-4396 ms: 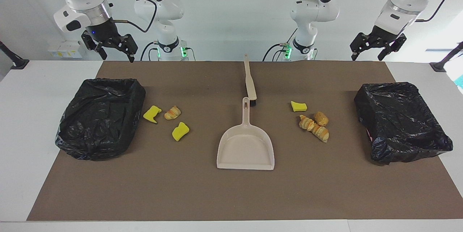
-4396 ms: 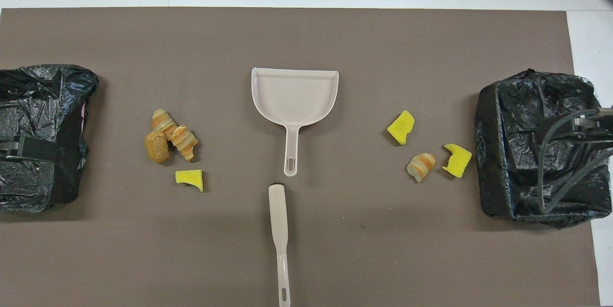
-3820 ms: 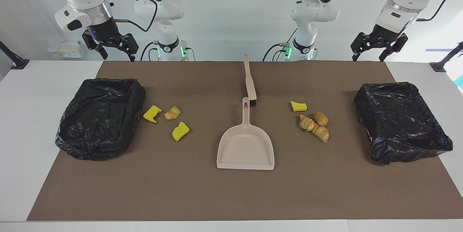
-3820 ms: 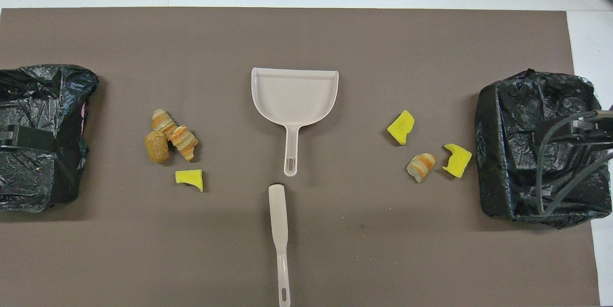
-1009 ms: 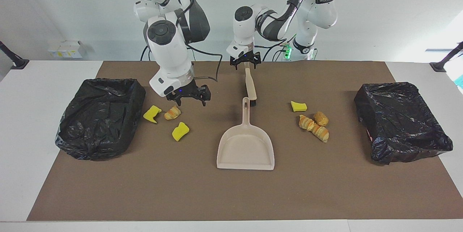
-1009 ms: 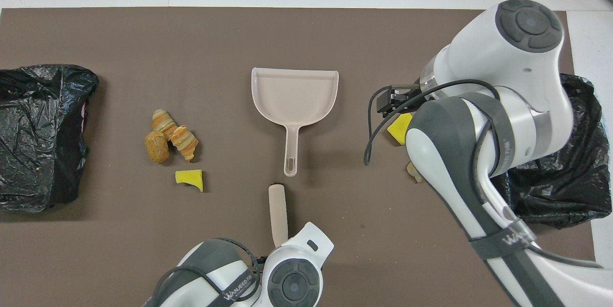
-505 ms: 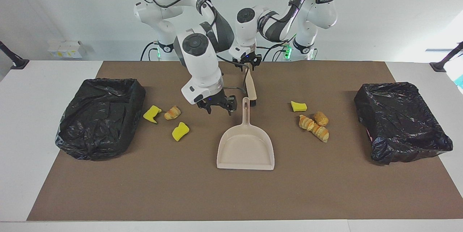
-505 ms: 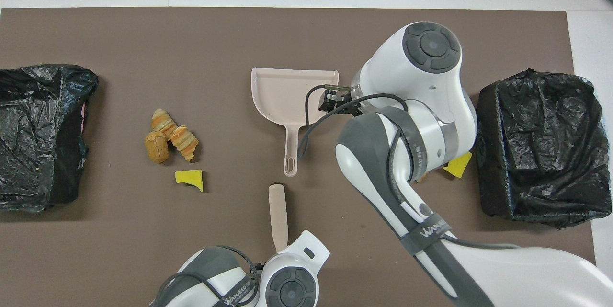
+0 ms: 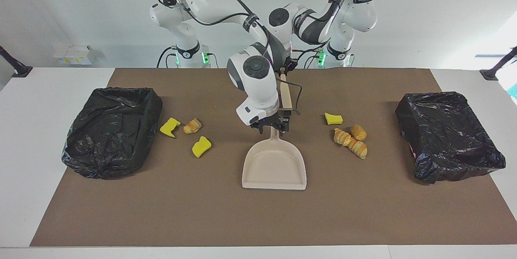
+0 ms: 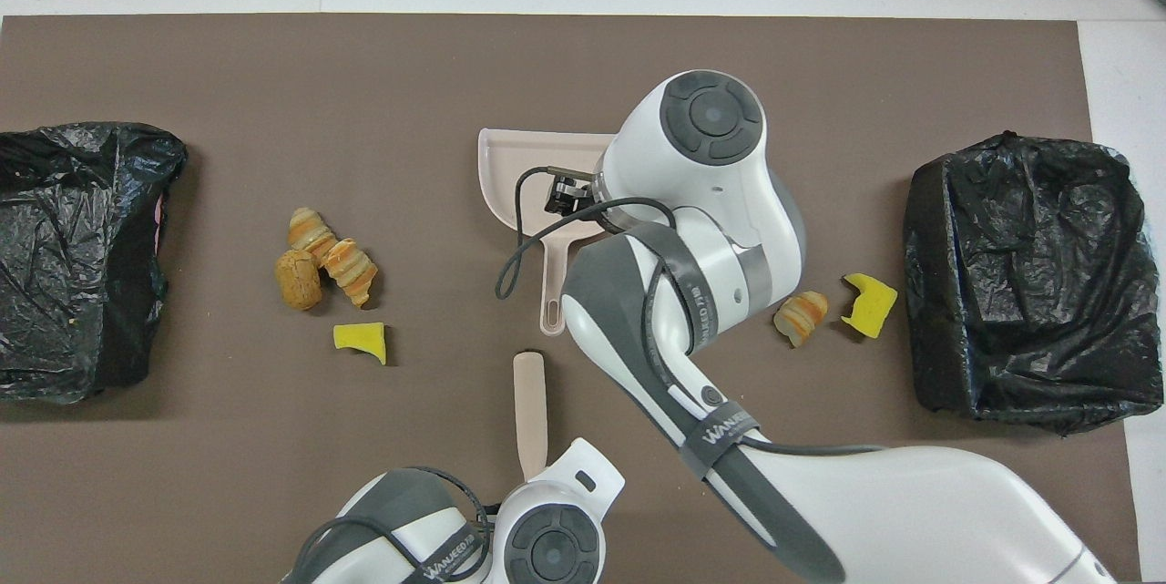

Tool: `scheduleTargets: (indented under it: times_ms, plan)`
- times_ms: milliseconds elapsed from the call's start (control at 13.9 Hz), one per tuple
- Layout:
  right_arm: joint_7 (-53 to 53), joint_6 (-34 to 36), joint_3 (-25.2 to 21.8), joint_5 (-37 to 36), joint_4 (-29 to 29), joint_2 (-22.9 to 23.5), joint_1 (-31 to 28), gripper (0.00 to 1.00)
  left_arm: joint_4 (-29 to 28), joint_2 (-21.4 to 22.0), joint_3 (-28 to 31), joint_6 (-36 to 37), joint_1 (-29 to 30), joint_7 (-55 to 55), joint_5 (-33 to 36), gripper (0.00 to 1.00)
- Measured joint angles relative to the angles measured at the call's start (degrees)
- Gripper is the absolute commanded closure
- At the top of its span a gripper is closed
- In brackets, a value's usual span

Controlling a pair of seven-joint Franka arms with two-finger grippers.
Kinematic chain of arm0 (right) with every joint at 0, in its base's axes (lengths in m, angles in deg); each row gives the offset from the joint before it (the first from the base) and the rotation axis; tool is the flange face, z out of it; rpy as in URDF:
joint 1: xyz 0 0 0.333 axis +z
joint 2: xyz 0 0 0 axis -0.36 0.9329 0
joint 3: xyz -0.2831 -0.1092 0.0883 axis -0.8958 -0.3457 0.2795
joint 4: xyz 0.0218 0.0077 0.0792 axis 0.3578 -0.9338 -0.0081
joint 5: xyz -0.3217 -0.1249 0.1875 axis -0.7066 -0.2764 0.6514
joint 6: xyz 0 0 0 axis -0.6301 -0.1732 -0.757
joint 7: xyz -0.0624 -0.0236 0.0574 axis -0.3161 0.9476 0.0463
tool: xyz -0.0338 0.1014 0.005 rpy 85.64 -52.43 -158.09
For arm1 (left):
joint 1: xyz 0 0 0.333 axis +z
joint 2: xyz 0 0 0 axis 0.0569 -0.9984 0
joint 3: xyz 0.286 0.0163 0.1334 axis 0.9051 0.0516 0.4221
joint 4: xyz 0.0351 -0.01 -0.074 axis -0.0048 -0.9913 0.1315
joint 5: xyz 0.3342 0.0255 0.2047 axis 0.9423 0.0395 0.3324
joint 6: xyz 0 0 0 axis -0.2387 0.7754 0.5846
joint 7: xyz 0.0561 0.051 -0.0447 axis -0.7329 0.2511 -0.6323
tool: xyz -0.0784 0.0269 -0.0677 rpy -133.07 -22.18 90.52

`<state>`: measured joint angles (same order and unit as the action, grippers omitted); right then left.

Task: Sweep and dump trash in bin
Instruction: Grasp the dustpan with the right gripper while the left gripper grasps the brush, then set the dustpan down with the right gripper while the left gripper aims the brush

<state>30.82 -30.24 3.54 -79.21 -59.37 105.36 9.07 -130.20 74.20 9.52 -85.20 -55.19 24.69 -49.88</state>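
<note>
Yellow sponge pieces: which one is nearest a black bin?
The sponge piece beside the black bin at the right arm's end. It lies almost against the bin; the other two sit farther out on the mat.

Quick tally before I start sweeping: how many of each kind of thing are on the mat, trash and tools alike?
Yellow sponge chunks: 3
Bread pieces: 4
Black-lined bins: 2
Dustpan: 1
Brush: 1
Total: 11
</note>
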Motion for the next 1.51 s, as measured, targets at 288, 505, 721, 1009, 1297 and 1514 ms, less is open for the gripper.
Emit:
scheduleTargets:
  times_ms: [288, 505, 721, 1009, 1297, 1514]
  plan:
    - [1.0, 0.5, -0.1, 0.0, -0.5, 0.1, 0.3, 0.31, 1.0, 8.6, 0.5, 12.2, 7.6, 9.3, 0.0, 1.0]
    - [1.7, 1.1, 0.0, 0.0, -2.6, -0.5, 1.2, 0.32, 1.6, 14.9, 0.7, 18.7, 13.4, 12.9, -0.1, 1.0]
    - [1.9, 1.1, 0.0, 0.0, -4.5, -1.7, 2.4, 0.35, 3.2, 16.1, 0.8, 20.1, 19.7, 17.1, -0.1, 1.0]
    - [1.9, 2.4, 0.0, -0.1, -5.1, -2.5, 2.5, 0.93, 7.8, 14.1, 0.9, 20.1, 27.2, 23.9, 0.0, 1.0]
    - [0.7, 5.3, 0.0, -2.9, -5.2, -2.8, 2.6, 1.0, 11.2, 10.2, 0.9, 17.9, 36.1, 33.2, 1.7, 1.0]
    - [-6.9, 11.1, -0.5, -5.8, -5.1, -4.5, 2.0, 1.0, 12.8, 6.5, 1.0, 9.7, 42.8, 38.2, 2.5, 1.0]
